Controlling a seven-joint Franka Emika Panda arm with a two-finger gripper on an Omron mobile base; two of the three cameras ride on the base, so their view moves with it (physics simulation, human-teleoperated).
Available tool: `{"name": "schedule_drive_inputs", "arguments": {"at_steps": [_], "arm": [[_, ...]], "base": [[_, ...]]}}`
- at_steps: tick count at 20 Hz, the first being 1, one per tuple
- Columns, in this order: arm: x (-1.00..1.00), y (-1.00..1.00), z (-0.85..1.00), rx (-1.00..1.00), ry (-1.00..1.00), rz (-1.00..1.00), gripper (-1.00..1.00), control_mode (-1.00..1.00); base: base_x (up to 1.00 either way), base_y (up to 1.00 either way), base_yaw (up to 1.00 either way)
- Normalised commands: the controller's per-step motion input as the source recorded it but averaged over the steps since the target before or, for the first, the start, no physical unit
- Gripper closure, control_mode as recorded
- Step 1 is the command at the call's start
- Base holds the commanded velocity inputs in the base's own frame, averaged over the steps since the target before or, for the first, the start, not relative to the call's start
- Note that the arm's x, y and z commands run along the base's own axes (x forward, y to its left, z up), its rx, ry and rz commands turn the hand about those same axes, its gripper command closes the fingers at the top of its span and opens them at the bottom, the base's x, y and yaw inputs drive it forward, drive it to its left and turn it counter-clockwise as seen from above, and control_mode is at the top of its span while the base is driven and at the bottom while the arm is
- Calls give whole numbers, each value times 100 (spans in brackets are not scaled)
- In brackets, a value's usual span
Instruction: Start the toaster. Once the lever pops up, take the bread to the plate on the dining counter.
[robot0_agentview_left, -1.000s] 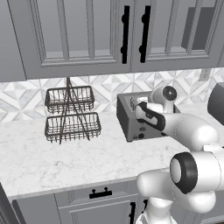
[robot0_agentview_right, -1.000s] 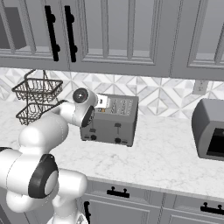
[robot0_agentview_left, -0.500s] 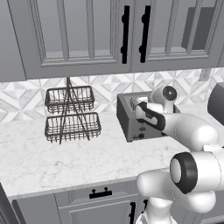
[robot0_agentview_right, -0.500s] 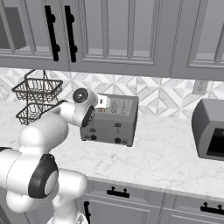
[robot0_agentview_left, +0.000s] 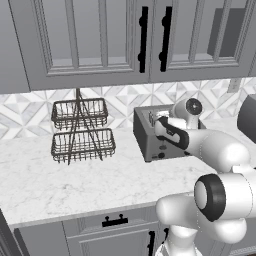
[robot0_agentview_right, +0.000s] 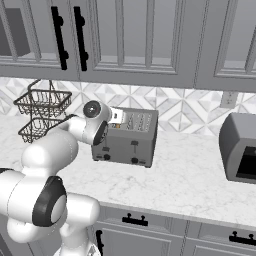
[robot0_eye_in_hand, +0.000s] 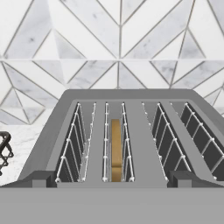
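The grey toaster (robot0_agentview_left: 150, 136) (robot0_agentview_right: 131, 139) stands on the marble worktop against the tiled wall. Its black lever (robot0_agentview_right: 134, 144) sits on the front face above round knobs. In the hand view I look down onto the toaster's top (robot0_eye_in_hand: 131, 98). The tan bread (robot0_eye_in_hand: 116, 149) stands sunk in the second slot from the left; the other slots show bare wires. My gripper (robot0_agentview_left: 158, 120) (robot0_agentview_right: 117, 116) (robot0_eye_in_hand: 112, 180) hovers at the toaster's top front edge, open, holding nothing. The plate and the dining counter are out of view.
A two-tier wire basket (robot0_agentview_left: 80, 131) (robot0_agentview_right: 42, 116) stands to the toaster's left. A dark boxy appliance (robot0_agentview_right: 241, 148) (robot0_agentview_left: 248, 118) sits to its right. Grey cabinets (robot0_agentview_left: 100, 35) hang overhead. Bare worktop (robot0_agentview_right: 185, 180) lies in front.
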Motion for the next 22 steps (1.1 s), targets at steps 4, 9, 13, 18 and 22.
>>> {"name": "schedule_drive_inputs", "arguments": {"at_steps": [4, 9, 13, 18, 22], "arm": [[0, 0, 0, 0, 0, 0, -100, -100], [0, 0, 0, 0, 0, 0, -100, -100], [0, 0, 0, 0, 0, 0, -100, -100], [0, 0, 0, 0, 0, 0, -100, -100], [0, 0, 0, 0, 0, 0, -100, -100]], "base": [[0, 0, 0], [0, 0, 0], [0, 0, 0], [0, 0, 0], [0, 0, 0]]}}
